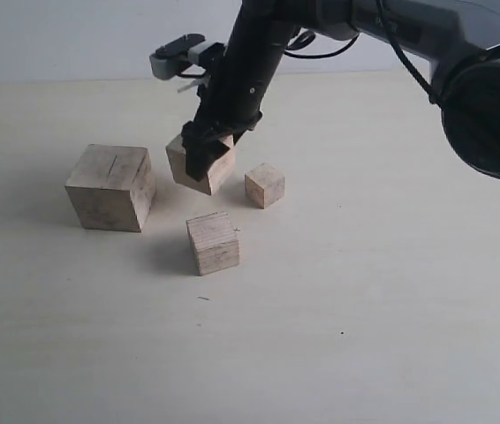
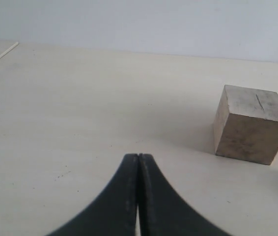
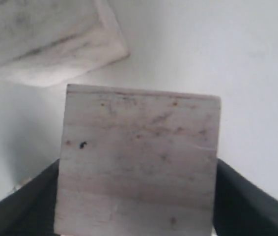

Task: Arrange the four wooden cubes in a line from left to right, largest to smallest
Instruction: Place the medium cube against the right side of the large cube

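Observation:
Four wooden cubes show in the exterior view. The largest cube (image 1: 109, 187) stands at the left. A mid-sized cube (image 1: 213, 243) sits nearer the front, and the smallest cube (image 1: 265, 185) lies to the right. Between the largest and the smallest, my right gripper (image 1: 204, 159) is shut on a fairly large cube (image 1: 199, 170), which hangs tilted just off the table. In the right wrist view this held cube (image 3: 139, 162) fills the space between the dark fingers (image 3: 247, 201), with the largest cube (image 3: 41, 39) beyond it. My left gripper (image 2: 138, 162) is shut and empty, with the largest cube (image 2: 252, 123) ahead of it.
The pale tabletop (image 1: 365, 309) stretches wide to the front and right. The right arm (image 1: 427, 35) slants in from the upper right, with its wrist camera (image 1: 179, 55) above the cubes. A pale wall runs along the back.

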You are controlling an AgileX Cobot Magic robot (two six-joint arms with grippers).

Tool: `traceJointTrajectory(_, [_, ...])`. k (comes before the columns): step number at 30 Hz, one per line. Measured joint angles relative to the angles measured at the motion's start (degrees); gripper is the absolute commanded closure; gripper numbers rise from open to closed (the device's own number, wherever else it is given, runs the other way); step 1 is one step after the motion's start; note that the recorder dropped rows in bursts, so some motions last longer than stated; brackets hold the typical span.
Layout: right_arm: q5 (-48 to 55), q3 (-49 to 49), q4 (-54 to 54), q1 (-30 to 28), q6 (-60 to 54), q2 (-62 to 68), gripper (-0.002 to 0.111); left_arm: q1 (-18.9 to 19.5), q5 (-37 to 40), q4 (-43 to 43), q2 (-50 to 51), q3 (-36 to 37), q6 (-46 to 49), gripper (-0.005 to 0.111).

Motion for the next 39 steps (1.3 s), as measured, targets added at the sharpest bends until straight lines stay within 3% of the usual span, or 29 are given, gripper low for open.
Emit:
traceJointTrajectory(8, [0.10,8.14,4.39,0.50,-18.59,-1.21,0.108,0.00,0.00,0.00,0.00,0.00,0.00,0.107])
traceJointTrajectory(15, [-0.19,8.76,7.21,2.79,-26.36,-0.61,0.108,0.00,0.00,0.00,0.00,0.00,0.00,0.107])
traceJointTrajectory(24, [-10.78,8.74,6.17,4.60,-31.28,0.78,0.108,0.00,0.00,0.00,0.00,0.00,0.00,0.107])
traceJointTrajectory(39, [-12.00,8.74,4.92,4.64,-34.82,1.20,0.108,0.00,0.00,0.00,0.00,0.00,0.00,0.107])
